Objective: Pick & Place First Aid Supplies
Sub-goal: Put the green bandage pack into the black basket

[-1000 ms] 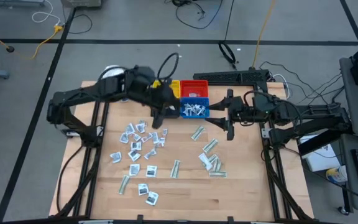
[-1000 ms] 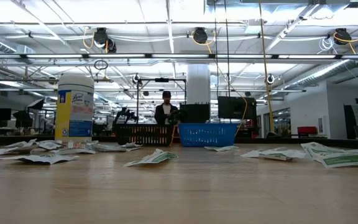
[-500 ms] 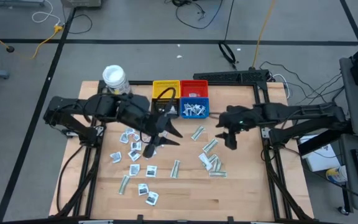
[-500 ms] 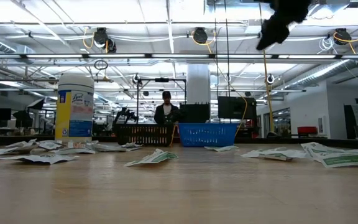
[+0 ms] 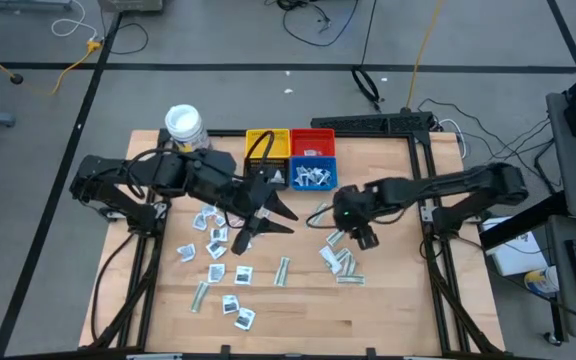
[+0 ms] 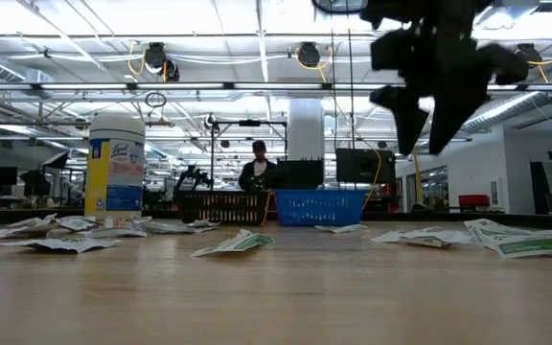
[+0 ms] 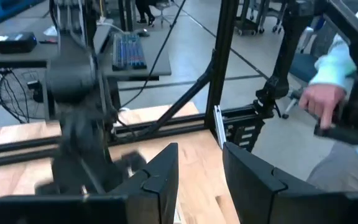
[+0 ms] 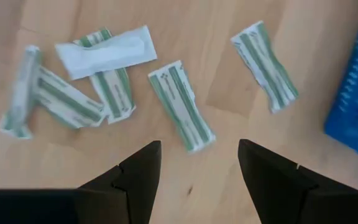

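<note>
Right gripper hung open over strips, nothing held.
Nearest risk I judged: its wide jaws sat above a green-striped strip just beside an overlapped cluster, so it might pinch two or skid one. Left gripper, part open and empty, hovered by the square packets; its own target stayed hidden from me. Blue bin farther off; contents unclear.

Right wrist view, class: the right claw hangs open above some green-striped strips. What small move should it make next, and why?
Probably straight down onto the strip lying just ahead of the gap in the open right claw. That strip lies apart from its neighbours, while the cluster farther off overlaps. The claw holds nothing, and the low view shows it well above the table, so lowering comes first.
</note>
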